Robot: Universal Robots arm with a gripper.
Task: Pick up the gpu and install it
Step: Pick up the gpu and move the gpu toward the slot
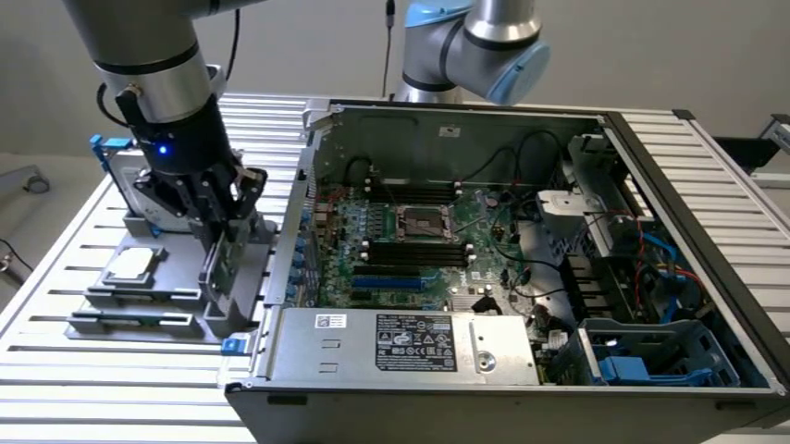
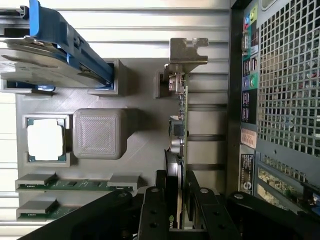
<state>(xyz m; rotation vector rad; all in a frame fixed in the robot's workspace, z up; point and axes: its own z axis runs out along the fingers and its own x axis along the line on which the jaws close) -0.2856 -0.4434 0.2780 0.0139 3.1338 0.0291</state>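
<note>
gpu (image 1: 220, 268) stands edge-on in the grey holder (image 1: 124, 319) at nine o'clock of the computer case (image 1: 370, 407) in the exterior view, gripper (image 1: 222, 222) clamped on it: pickup step, likely calling for a straight upward lift.

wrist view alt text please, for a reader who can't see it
The hand is closed on the edge-on gpu, which stands in a grey holder beside the computer case. The holder also carries a processor chip, memory sticks and a hard drive in a blue frame.
</note>
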